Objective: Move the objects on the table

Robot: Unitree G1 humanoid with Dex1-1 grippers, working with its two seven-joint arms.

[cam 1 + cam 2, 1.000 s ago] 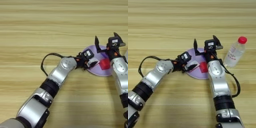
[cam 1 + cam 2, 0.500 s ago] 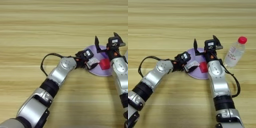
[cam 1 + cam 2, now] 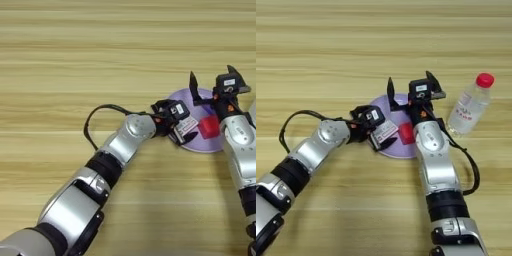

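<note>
Barely shifted, left gripper [image 3: 381, 137] releases packet [image 3: 385, 132] over plate [image 3: 406, 150] on table [image 3: 356, 40].

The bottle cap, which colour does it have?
Red. The bottle shows only in the right eye view, with its cap on top.

Both views looked steeply down from your robot's head onto the table [image 3: 75, 55], close enough that the wood filled each frame and both forearms ran out at the bottom edge. The left eye view reached further left of the left gripper [image 3: 182, 131]. The right eye view reached further right of the right gripper [image 3: 412, 89], taking in the bottle [image 3: 470, 105]. Shared: the plate [image 3: 401, 150] and both grippers.
</note>
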